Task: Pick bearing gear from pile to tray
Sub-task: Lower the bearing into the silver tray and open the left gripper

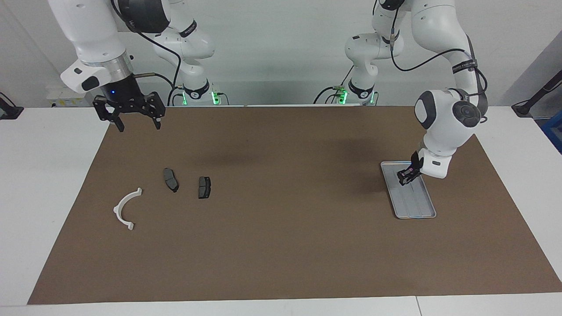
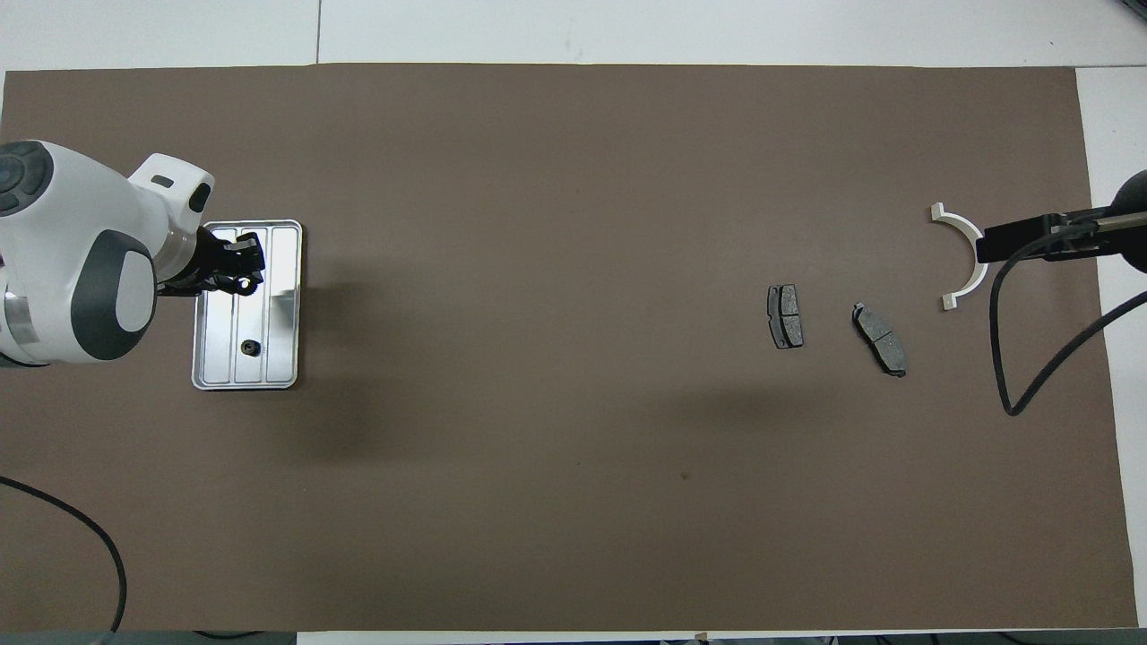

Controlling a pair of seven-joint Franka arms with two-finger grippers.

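Brown paper mat [image 1: 281,245] covers the table. Facing view: the left gripper [image 1: 407,175] hangs low over the silver tray [image 1: 417,210] at the left arm's end of the mat; whether its fingers are apart or together cannot be told here. The right gripper [image 1: 137,125] is raised above the mat at the right arm's end, fingers spread wide and holding nothing. Below it on the mat lie two dark grey slabs [image 1: 171,180] [image 1: 204,187], side by side but apart, and a white half-ring bracket [image 1: 126,208], farther from the robots than the slabs.

Overhead view: the left gripper [image 2: 240,269] sits over the part of the tray [image 2: 285,358] farther from the robots. A small black round part [image 2: 251,348], the bearing gear, lies in the tray, nearer the robots than the gripper and apart from it. The slabs [image 2: 785,316] [image 2: 880,339] and bracket [image 2: 966,255] lie toward the right arm's end, well apart from the tray.
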